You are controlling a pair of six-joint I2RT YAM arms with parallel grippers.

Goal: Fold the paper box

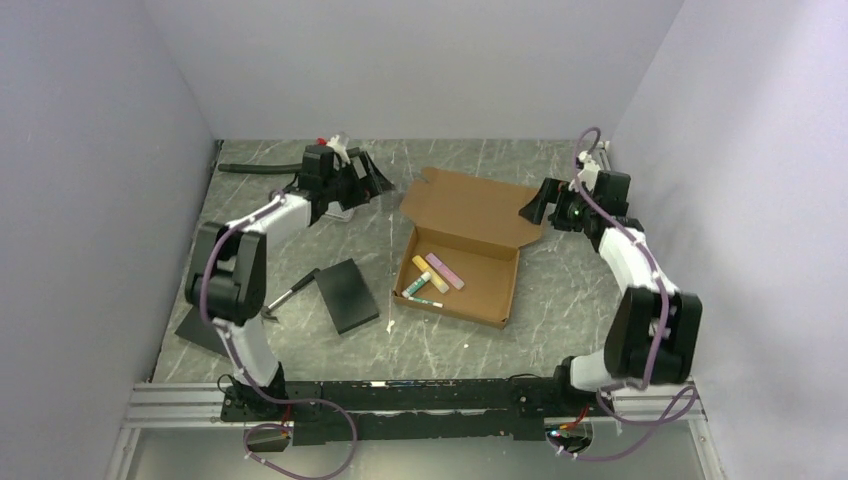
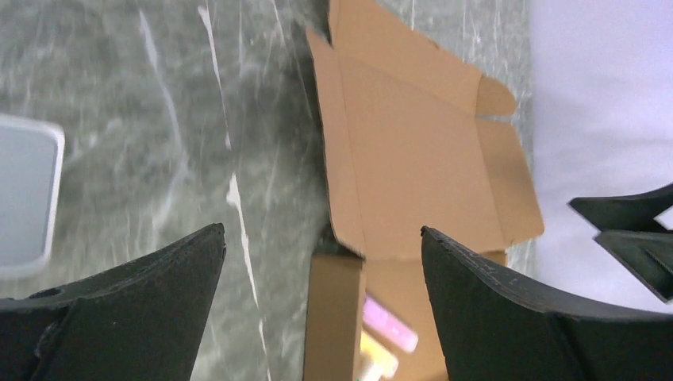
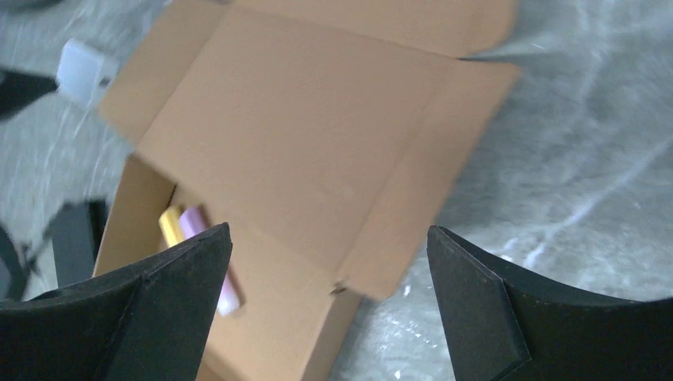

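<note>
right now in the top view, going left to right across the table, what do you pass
hose → black slab → box → right end effector, at the box's right edge

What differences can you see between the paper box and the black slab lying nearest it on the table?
Colour: the paper box is plain brown; the black slab is dark all over. Size: the box is clearly larger than the slab. State: the box lies open, lid back, with coloured sticks inside; the slab is flat and holds nothing. Both rest on the marbled table, ungripped.
</note>
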